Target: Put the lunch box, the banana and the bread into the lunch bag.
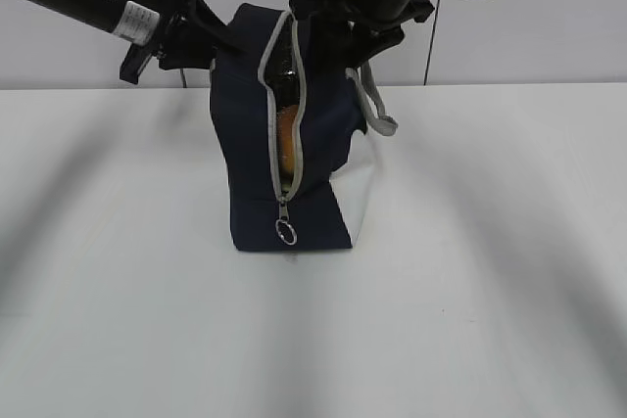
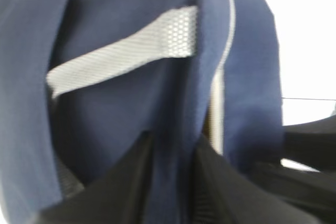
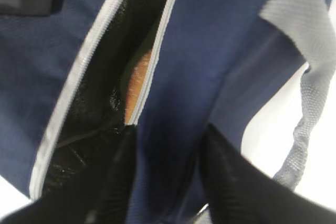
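Both grippers are working at the top of the lunch bag (image 1: 284, 144), which is standing upright on the table (image 1: 509, 291): the left gripper (image 2: 173, 156) is pinching a fold of navy fabric between its fingers, and the right gripper (image 3: 168, 150) is opening at the panel beside the zipper opening (image 3: 105, 77). Risk: if the left pinch slips or the arms pull unevenly, the bag could tip or the opening could collapse. Below the right gripper's fingers an orange-brown item, probably the bread (image 3: 137, 80), is showing through the gap; lunch box and banana are not visible, so I cannot tell whether they are inside.
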